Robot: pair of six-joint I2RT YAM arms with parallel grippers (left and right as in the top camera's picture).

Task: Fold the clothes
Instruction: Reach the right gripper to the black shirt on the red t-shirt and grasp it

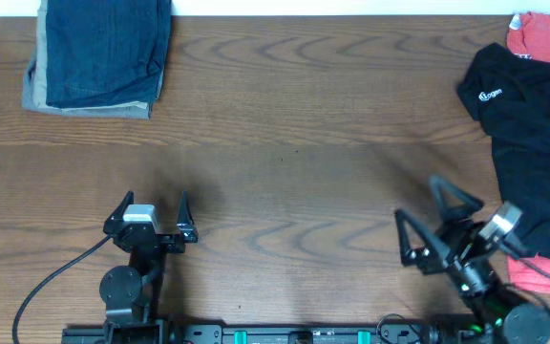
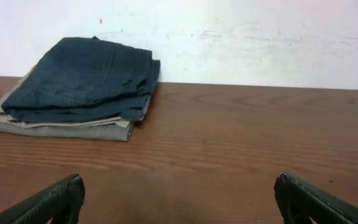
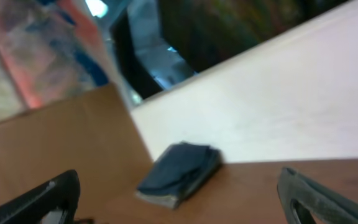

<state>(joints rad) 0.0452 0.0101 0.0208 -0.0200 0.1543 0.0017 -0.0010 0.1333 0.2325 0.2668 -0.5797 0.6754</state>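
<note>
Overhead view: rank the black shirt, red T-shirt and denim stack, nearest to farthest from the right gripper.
1. The black shirt, close on the outer side of the right gripper.
2. The red T-shirt, showing from under the shirt along the far right.
3. The denim stack, back-left corner.

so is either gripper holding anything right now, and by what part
Nothing is held. The left gripper and right gripper are both open with nothing between their fingers; the black shirt lies ungripped on the right.
</note>
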